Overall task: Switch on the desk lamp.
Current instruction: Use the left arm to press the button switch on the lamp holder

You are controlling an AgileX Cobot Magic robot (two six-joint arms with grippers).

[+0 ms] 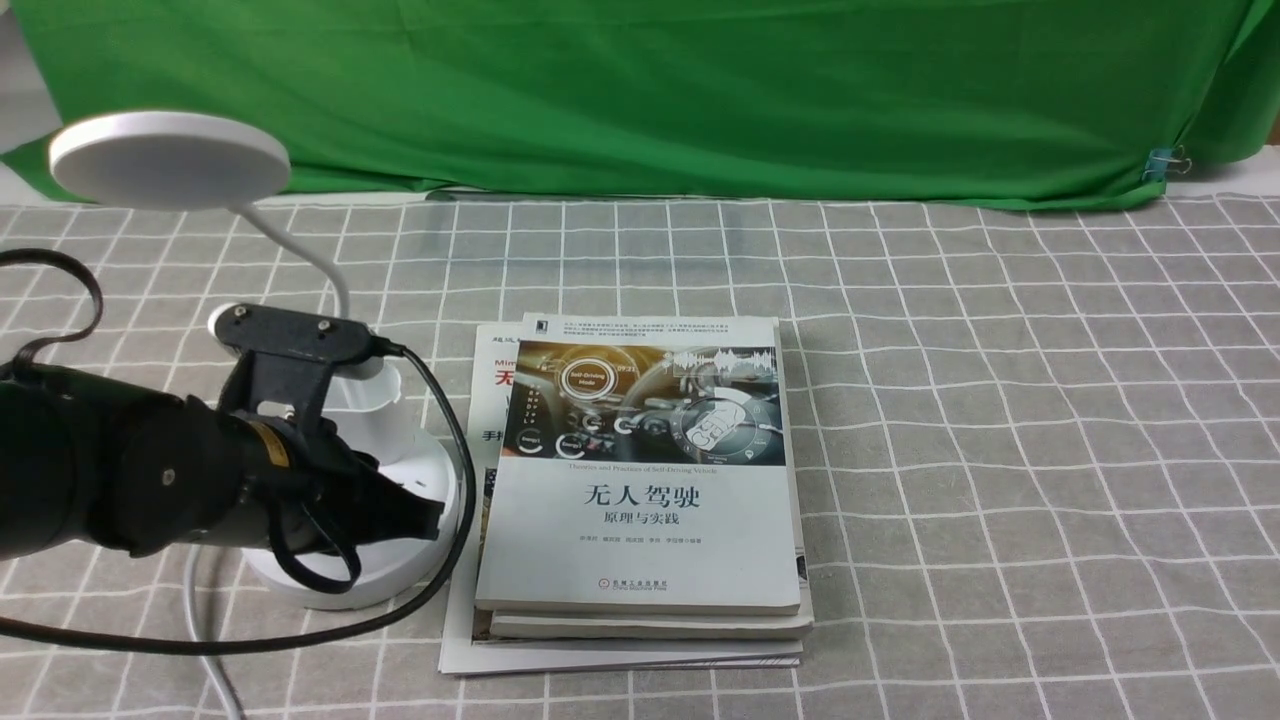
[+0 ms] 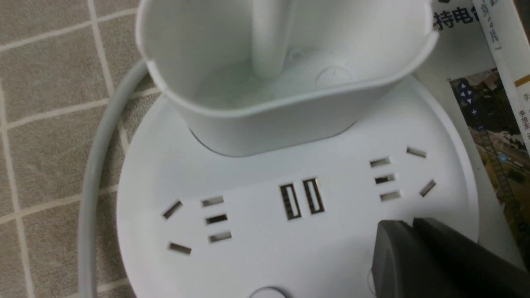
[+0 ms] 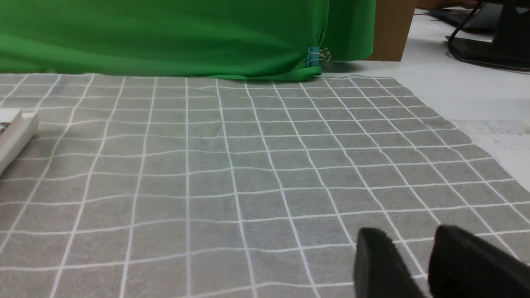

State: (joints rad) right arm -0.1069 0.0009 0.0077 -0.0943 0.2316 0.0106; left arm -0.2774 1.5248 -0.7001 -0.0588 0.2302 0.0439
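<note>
On the gridded grey cloth, the white plastic desk lamp stands beside the stacked paper books. Its disc head shows no glow, so pressing seems unfinished. The left gripper, clenched and holding nothing, is over the smooth round base, by one small circular button. The right gripper stands parted.

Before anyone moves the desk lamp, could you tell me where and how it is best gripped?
I would take the desk lamp by one long wall of its cup, coming from above with a finger inside and one outside: the wall is upright and the cup open-topped. The neck looks thin and bent, so probably a poorer hold.
</note>
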